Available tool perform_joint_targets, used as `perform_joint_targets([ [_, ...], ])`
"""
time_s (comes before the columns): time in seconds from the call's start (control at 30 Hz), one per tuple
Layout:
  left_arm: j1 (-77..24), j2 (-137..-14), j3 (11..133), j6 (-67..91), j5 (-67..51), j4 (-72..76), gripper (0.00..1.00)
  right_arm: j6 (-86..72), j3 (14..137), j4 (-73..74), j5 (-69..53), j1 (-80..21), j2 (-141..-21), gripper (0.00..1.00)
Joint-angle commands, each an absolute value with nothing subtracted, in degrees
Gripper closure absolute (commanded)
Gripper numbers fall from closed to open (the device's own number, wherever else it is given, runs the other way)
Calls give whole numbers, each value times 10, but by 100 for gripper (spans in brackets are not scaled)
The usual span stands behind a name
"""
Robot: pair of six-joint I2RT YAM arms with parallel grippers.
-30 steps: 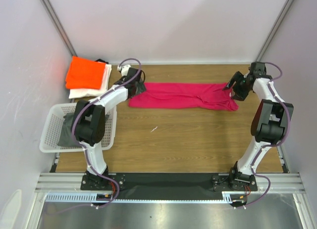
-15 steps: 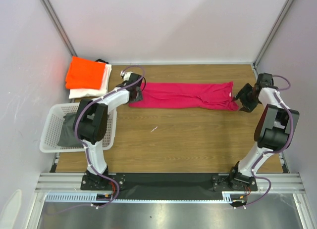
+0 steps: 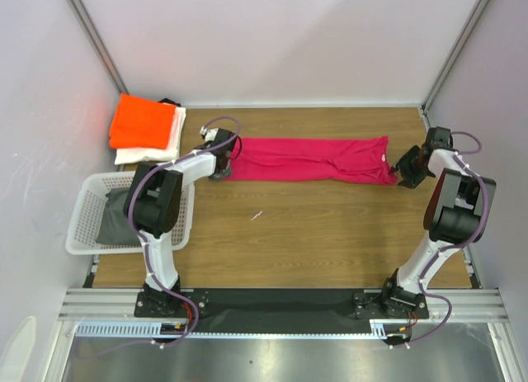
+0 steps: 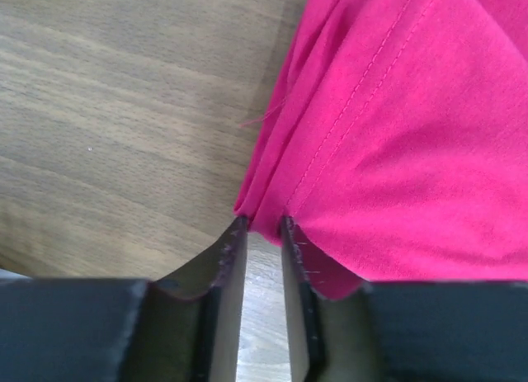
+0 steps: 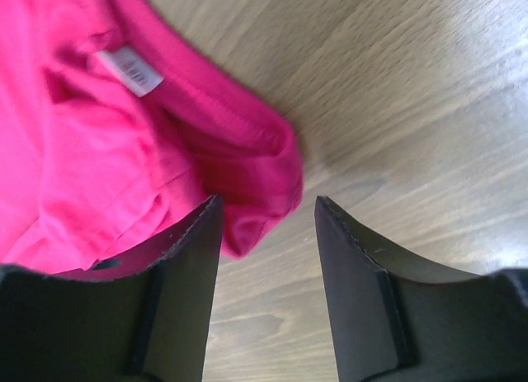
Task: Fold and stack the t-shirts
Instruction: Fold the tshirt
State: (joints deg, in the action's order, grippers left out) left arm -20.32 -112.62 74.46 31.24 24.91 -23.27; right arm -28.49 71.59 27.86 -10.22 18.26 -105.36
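L gripper (image 4: 260, 225) jaws nearly together at tee (image 4: 412, 134) hem corner, grip I cannot tell. R gripper (image 5: 268, 205) jaws apart, collar end between them. I fear L catches one layer only, then tee sags.

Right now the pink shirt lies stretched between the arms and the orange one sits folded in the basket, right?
No: the orange shirt sits folded on the white shirt, outside the basket, as the top view shows. The pink shirt part is right.
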Motion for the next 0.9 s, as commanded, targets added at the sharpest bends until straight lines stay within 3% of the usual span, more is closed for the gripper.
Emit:
perform_joint_targets([
  [0.0, -200, -1129, 737, 319, 258, -227, 75, -294, 745, 260, -85, 186, -1078, 47],
  [0.13, -200, -1130, 737, 323, 269, -227, 87, -294, 740, 258, -83, 187, -1087, 50],
  [0.2, -199, -1131, 737, 325, 278, -230, 99, -294, 737, 251, -84, 187, -1091, 53],
  [0.3, -198, -1131, 737, 327, 287, -234, 100, -297, 739, 243, -87, 187, -1099, 72],
  [0.33, -198, -1131, 737, 323, 287, -235, 100, -298, 744, 241, -88, 187, -1101, 84],
  [0.43, -198, -1131, 739, 318, 290, -238, 100, -294, 759, 245, -88, 188, -1113, 100],
  [0.87, -198, -1111, 724, 291, 324, -272, 100, -264, 795, 287, -69, 236, -1121, 100],
])
